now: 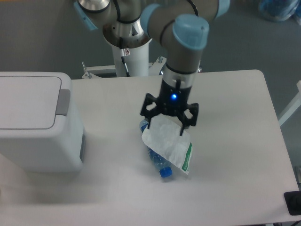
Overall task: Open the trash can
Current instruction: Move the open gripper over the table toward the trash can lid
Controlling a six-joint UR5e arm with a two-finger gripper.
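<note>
The trash can (pixel 40 141) is a large boxy white bin at the table's left edge. Its flat lid (pixel 26 101) lies shut, with the grey push tab (pixel 64 100) on the lid's right side. My gripper (pixel 166 126) hangs over the middle of the table, well to the right of the bin. Its jaws stand wide apart, one on each side of the top of a white pouch with a green edge (pixel 171 147). I cannot tell whether the fingers touch the pouch.
A clear plastic bottle (pixel 154 156) with a blue cap (pixel 165 172) lies under the pouch, pointing toward the front edge. The arm's white base post (pixel 130 59) stands at the back of the table. A dark object (pixel 294 203) sits at the right front corner.
</note>
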